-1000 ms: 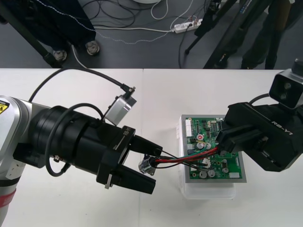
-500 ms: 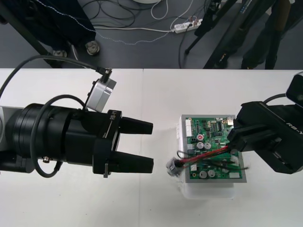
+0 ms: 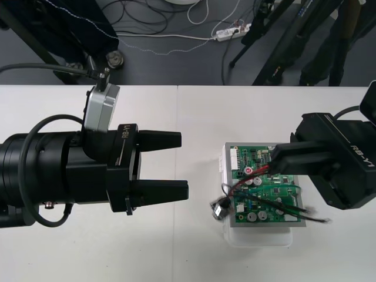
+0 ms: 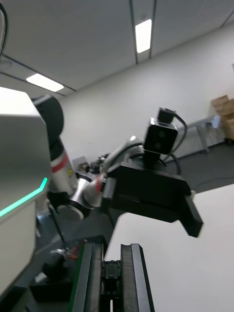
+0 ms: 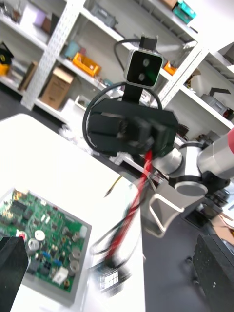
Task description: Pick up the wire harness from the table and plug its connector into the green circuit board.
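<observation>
The board (image 3: 252, 157) is green, studded with small parts, and lies flat on a white base (image 3: 258, 236) on the right half of the bench (image 3: 194, 117). The harness (image 3: 252, 179) hangs from the right claw (image 3: 274, 163), its red and black wires slanting down across the board. Its round metal socket (image 3: 220, 208) sits just beside the board's left edge. The other ends of its black and green wires hang loose.

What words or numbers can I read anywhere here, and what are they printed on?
"RB-Y1": on the body of the left end effector.
"RB-Y1": on the body of the right end effector.
Print on the board: too small to read.
</observation>
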Controlling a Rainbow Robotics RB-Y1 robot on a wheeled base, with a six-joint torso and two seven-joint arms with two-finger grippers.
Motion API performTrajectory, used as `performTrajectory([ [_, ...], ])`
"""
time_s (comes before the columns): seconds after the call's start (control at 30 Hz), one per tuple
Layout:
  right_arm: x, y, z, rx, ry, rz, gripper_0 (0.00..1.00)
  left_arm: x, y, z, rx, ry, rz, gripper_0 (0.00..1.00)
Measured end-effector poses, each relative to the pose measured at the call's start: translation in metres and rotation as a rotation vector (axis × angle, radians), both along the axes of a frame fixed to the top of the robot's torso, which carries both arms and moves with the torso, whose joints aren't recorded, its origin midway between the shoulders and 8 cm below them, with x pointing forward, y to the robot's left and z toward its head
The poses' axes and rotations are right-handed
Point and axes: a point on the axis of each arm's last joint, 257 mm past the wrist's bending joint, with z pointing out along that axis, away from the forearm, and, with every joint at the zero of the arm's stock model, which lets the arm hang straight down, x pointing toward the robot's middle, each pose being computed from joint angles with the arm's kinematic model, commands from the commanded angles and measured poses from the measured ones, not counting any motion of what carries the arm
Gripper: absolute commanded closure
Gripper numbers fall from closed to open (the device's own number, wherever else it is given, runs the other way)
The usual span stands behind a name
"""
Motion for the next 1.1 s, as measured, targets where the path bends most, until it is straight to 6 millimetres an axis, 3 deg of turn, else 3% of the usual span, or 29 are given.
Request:
performTrajectory([
  [0.43,0.030,0.022,0.013,0.011,-0.096,-0.186,1.00,-0.002,-0.009,0.023,-0.098,-0.112,0.016,0.00],
  [1.1,0.020,0.026,0.046,0.211,-0.091,-0.180,1.00,0.002,-0.016,0.039,-0.174,-0.220,0.033,0.00],
])
